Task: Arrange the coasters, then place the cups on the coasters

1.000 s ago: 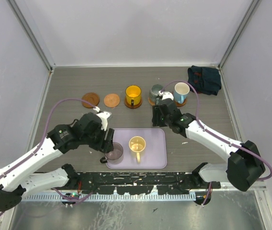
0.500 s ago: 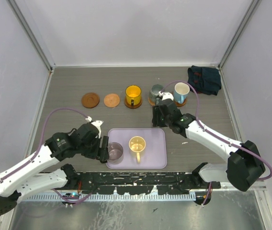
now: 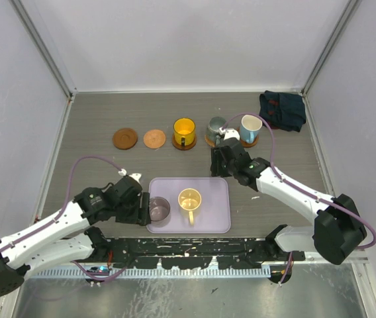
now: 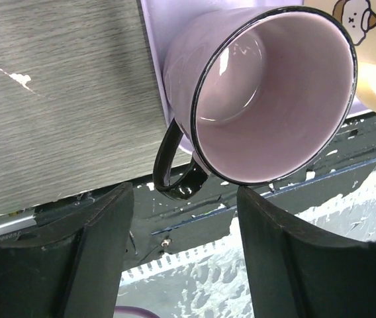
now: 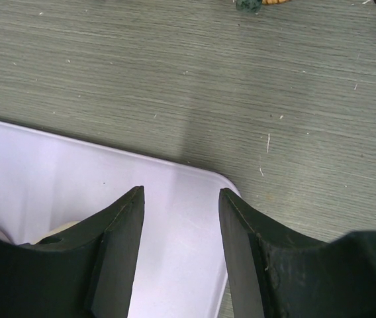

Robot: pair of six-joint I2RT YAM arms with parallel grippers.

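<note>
On the lavender tray (image 3: 211,215) stand a purplish-grey cup (image 3: 158,211) and a cream cup (image 3: 189,199). My left gripper (image 3: 144,211) is open at the purplish cup's left side. In the left wrist view that cup (image 4: 267,93) lies just beyond my left gripper (image 4: 185,192), and its black handle (image 4: 175,169) sits near the fingertips, untouched. My right gripper (image 3: 219,171) hangs open and empty over the tray's far right corner (image 5: 175,218). Two bare coasters (image 3: 125,138) (image 3: 154,138) lie at the back left. The yellow-orange cup (image 3: 184,132), grey-green cup (image 3: 216,126) and light blue cup (image 3: 251,127) stand on coasters.
A dark blue cloth (image 3: 282,110) lies at the back right corner. Metal frame posts and grey walls close in the table on both sides. The arm bases and a black rail (image 3: 194,248) run along the near edge, right in front of the tray.
My left arm has drawn back toward the near edge and come down beside the purplish cup's handle side. The right arm and all cups have stayed put.
</note>
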